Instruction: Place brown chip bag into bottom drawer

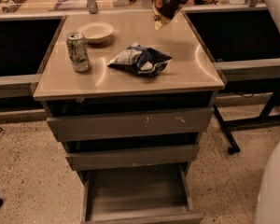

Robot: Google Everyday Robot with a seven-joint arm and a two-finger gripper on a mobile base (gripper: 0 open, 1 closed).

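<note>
One dark brown foil chip bag (171, 3) hangs over worktop (130, 76); end effector beyond top edge, grip cannot tell; grey metal bottom drawer (136, 196) open.

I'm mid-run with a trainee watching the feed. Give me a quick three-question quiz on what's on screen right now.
1. True or false: the brown chip bag lies flat on the tabletop.
2. Which drawer is pulled far out, its inside showing? A) top B) middle C) the bottom drawer
3. Fill in: left of the blue-and-white snack bag stands a ___, with a bowl behind it.

Key
1. False: it hangs in the air over the table's far right part; the hand is out of view past the top edge.
2. C
3. can
</note>
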